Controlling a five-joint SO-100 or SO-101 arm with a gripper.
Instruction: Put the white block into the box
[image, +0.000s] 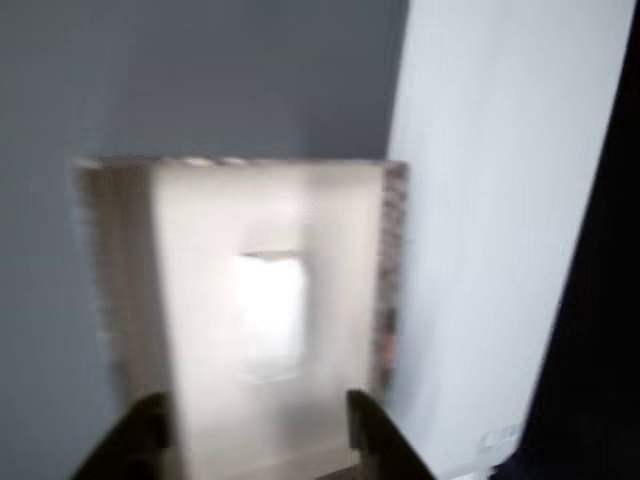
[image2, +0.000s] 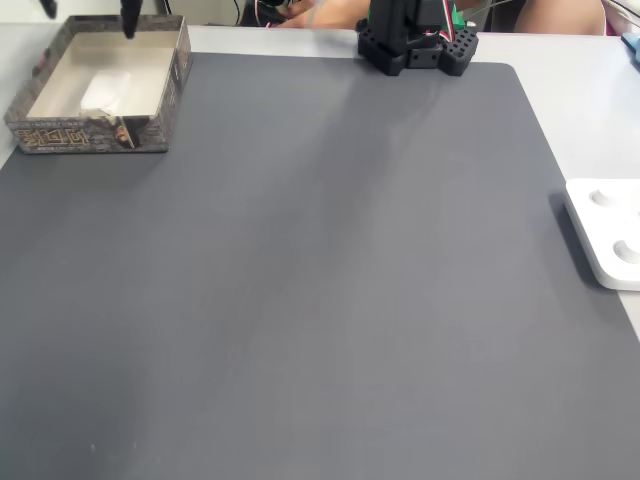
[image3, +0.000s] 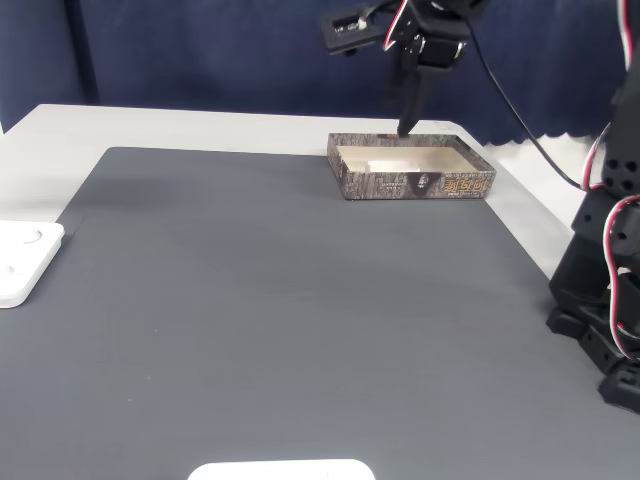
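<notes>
The white block (image: 268, 316) already sits on the floor of the box (image2: 170, 88), below and between the spread, empty fingertips (image: 150, 425) of the gripper (image: 258, 432), so what's left is basically a clean exit: the arm should lift straight up so neither finger clips the rim. In the gripper-mounted view the block's long axis looks to run straight away from the fingers, though it's pretty blurry.
</notes>
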